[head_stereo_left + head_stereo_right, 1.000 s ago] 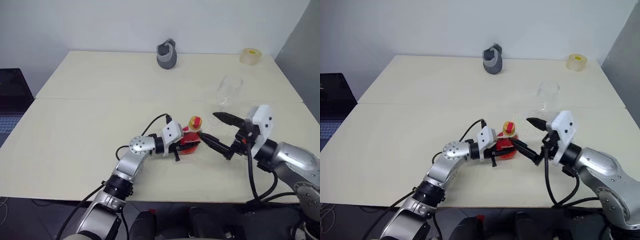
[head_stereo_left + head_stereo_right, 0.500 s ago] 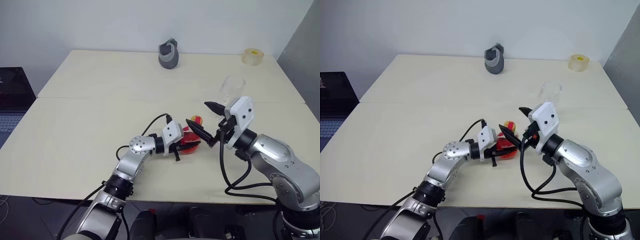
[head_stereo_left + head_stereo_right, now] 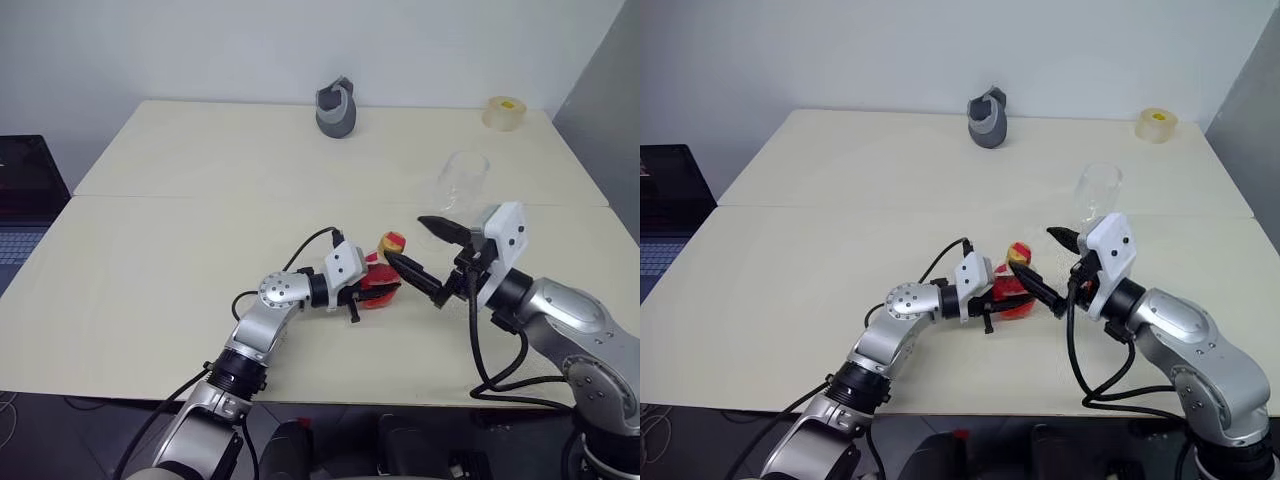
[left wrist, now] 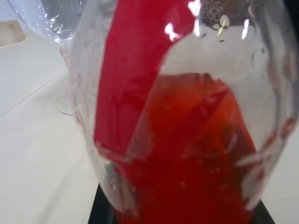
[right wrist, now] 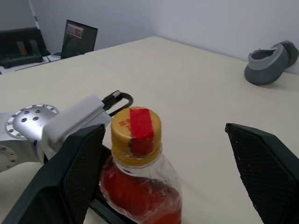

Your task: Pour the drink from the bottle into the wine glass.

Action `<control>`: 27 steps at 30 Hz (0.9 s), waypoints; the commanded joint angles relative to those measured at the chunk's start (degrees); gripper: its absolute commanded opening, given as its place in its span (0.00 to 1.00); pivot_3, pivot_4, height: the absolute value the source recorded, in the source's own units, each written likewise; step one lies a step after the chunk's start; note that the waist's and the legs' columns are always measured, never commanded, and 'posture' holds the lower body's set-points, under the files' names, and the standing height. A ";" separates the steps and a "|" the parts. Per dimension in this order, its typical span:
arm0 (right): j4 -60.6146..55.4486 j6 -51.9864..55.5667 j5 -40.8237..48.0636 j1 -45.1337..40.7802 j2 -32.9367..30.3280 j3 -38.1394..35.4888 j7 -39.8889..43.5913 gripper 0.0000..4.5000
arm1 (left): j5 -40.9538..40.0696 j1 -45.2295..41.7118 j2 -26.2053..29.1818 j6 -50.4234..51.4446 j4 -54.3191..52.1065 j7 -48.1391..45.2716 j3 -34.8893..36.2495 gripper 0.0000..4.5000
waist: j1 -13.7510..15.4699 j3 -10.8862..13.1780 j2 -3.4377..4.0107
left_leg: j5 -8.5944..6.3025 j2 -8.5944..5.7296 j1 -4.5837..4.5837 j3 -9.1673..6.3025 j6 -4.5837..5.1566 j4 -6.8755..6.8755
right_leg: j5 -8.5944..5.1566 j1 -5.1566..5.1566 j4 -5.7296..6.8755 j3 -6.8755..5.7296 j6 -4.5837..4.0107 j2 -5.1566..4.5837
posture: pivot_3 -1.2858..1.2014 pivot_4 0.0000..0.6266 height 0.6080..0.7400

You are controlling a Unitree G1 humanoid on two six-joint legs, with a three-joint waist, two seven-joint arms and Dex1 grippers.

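The bottle [image 3: 380,278] stands upright at the table's front middle, a small clear one with a yellow cap [image 5: 136,132]. The red drink [image 4: 187,154] fills its lower body. My left gripper [image 3: 372,292] reaches in from the left and is shut on the bottle's body. My right gripper [image 5: 164,127] is open just right of the bottle at cap height. The cap sits between its two black fingers, close to one finger [image 5: 79,163] and apart from the other. The empty wine glass [image 3: 460,180] stands upright behind the right gripper.
A grey cup-like object [image 3: 335,108] sits at the table's far edge and a tape roll [image 3: 503,112] at the far right corner. A laptop [image 3: 25,195] lies off the table's left side. A seam [image 3: 200,198] crosses the tabletop.
My right gripper swung left toward the cap, then drew back slightly to the right, staying open. The left gripper and bottle held still.
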 commanded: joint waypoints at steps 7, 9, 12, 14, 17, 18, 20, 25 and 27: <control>-1.34 -0.96 1.23 -0.79 1.06 2.27 -0.28 0.97 | -0.63 -0.95 -0.37 -1.04 -1.55 -0.02 0.66 0.20 | 0.00 0.00 0.00 | 0.00 0.00 0.00 0.00 0.00 0.00 | 0.00 0.00 0.00 0.00 0.01 0.00 | 0.52 0.24 1.00; -0.67 -1.58 0.37 -1.07 1.18 2.87 -0.22 0.97 | -0.62 -0.94 -0.36 -0.98 -1.58 0.03 0.69 0.20 | 0.00 0.00 0.00 | 0.00 -0.01 0.00 0.00 0.00 0.00 | 0.00 0.00 0.00 0.00 0.01 0.00 | 0.52 0.24 1.00; 0.06 -2.46 -0.49 -1.36 1.37 3.40 0.02 0.97 | -0.59 -0.98 -0.31 -1.04 -1.46 0.05 0.72 0.20 | 0.00 0.00 0.00 | 0.00 -0.01 0.00 0.01 0.00 0.00 | 0.00 0.00 0.00 0.00 0.01 0.00 | 0.52 0.24 1.00; 0.40 -3.03 -0.85 -1.57 1.78 3.52 0.07 0.97 | -0.56 -0.98 -0.29 -1.04 -1.47 0.08 0.72 0.20 | 0.00 0.00 0.00 | 0.00 -0.01 0.00 0.00 0.00 0.00 | 0.00 0.00 0.00 0.00 0.01 0.00 | 0.52 0.24 1.00; 0.66 -3.56 -0.91 -1.87 2.49 3.35 0.01 0.84 | -0.55 -0.95 -0.25 -1.06 -1.47 0.09 0.73 0.20 | -0.01 0.00 0.00 | 0.00 0.00 0.01 0.00 0.00 0.00 | 0.00 0.00 0.00 0.00 0.01 0.00 | 0.52 0.24 1.00; 0.68 -3.69 -1.06 -1.94 2.62 3.34 -0.04 0.78 | -0.53 -0.93 -0.23 -1.07 -1.47 0.08 0.71 0.20 | -0.01 0.00 0.00 | 0.00 0.00 0.01 0.00 0.00 0.00 | 0.00 0.00 0.00 0.00 0.01 0.00 | 0.52 0.24 1.00; 0.65 -3.89 -1.34 -1.98 2.66 3.42 -0.07 0.61 | -0.52 -0.89 -0.19 -1.07 -1.52 0.03 0.66 0.20 | 0.00 0.00 0.00 | 0.00 0.00 0.01 0.00 0.00 0.00 | 0.00 0.00 0.00 0.00 0.01 0.00 | 0.52 0.24 1.00; 0.43 -4.40 -3.34 -2.04 1.76 4.62 0.55 0.26 | -0.52 -0.84 -0.20 -1.11 -1.55 -0.04 0.56 0.20 | 0.00 0.00 0.00 | 0.00 0.00 0.00 0.00 0.00 0.00 | 0.00 0.00 -0.01 0.00 0.01 0.00 | 0.52 0.24 1.00; 0.19 -4.56 -4.05 -2.19 1.30 5.14 0.98 0.26 | -0.51 -0.83 -0.21 -1.13 -1.55 0.00 0.55 0.20 | -0.01 0.00 0.00 | 0.00 0.00 0.01 0.00 0.00 0.00 | 0.00 0.00 0.00 0.00 0.01 0.00 | 0.52 0.24 1.00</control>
